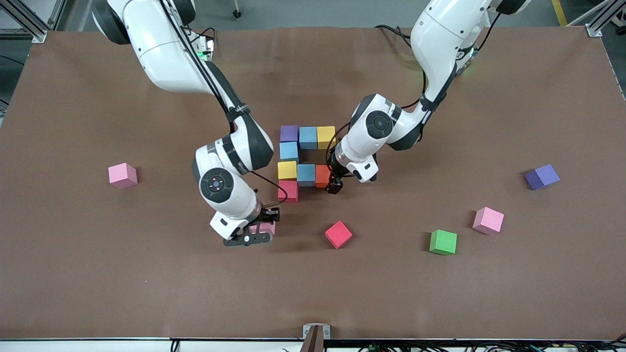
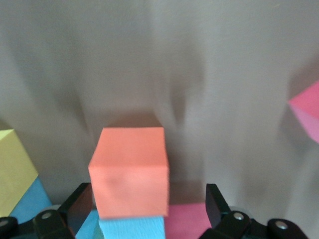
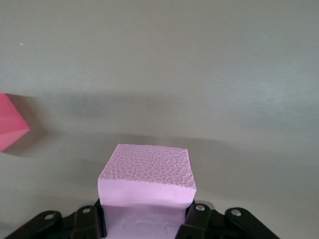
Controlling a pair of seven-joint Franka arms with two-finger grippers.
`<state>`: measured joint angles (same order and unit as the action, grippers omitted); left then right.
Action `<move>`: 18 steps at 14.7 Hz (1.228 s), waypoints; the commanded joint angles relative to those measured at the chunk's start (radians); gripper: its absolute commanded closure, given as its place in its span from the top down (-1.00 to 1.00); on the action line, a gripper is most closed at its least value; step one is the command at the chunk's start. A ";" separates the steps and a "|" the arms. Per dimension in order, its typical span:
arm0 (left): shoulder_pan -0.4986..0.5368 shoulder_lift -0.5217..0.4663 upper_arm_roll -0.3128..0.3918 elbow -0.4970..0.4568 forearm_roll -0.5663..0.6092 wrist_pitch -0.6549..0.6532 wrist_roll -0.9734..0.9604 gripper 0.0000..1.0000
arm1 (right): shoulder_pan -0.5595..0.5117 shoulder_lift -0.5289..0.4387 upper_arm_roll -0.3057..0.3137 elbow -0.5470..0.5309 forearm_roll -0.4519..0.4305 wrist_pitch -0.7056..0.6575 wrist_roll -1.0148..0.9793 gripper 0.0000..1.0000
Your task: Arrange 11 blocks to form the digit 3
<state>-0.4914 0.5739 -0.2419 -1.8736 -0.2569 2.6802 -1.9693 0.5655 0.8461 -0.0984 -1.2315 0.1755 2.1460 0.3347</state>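
Orange block placed; pink block next.
Left gripper released: lift straight. Right gripper grasps pink; set flush under red block.

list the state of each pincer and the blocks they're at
left pincer: open, around the orange block
orange block: released, set in the figure's middle row
right pincer: shut on the pink block
pink block: gripped, near the red block

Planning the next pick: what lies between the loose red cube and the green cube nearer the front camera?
Nothing: in the front view, bare brown table runs between the tilted red foam cube and the green foam cube.
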 commanded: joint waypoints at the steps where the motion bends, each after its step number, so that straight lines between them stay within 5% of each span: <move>1: 0.042 -0.117 0.004 0.007 0.011 -0.133 0.004 1.00 | 0.011 0.071 -0.001 0.086 0.012 0.020 0.027 -0.70; 7: 0.106 -0.099 0.012 0.304 0.238 -0.497 0.050 1.00 | 0.048 0.093 -0.001 0.092 0.012 0.026 0.076 -0.72; 11: 0.194 -0.056 0.012 0.372 0.304 -0.511 0.278 1.00 | 0.056 0.094 -0.001 0.080 0.010 0.015 0.076 -0.70; 15: 0.228 0.084 0.012 0.490 0.311 -0.505 0.766 1.00 | 0.071 0.108 -0.001 0.066 0.007 0.014 0.076 -0.69; 18: 0.234 0.179 0.018 0.585 0.311 -0.488 0.929 1.00 | 0.076 0.119 -0.001 0.064 0.007 0.012 0.076 -0.68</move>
<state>-0.2527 0.6667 -0.2237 -1.4036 0.0320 2.1982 -1.1354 0.6352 0.9615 -0.0965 -1.1666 0.1759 2.1618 0.3952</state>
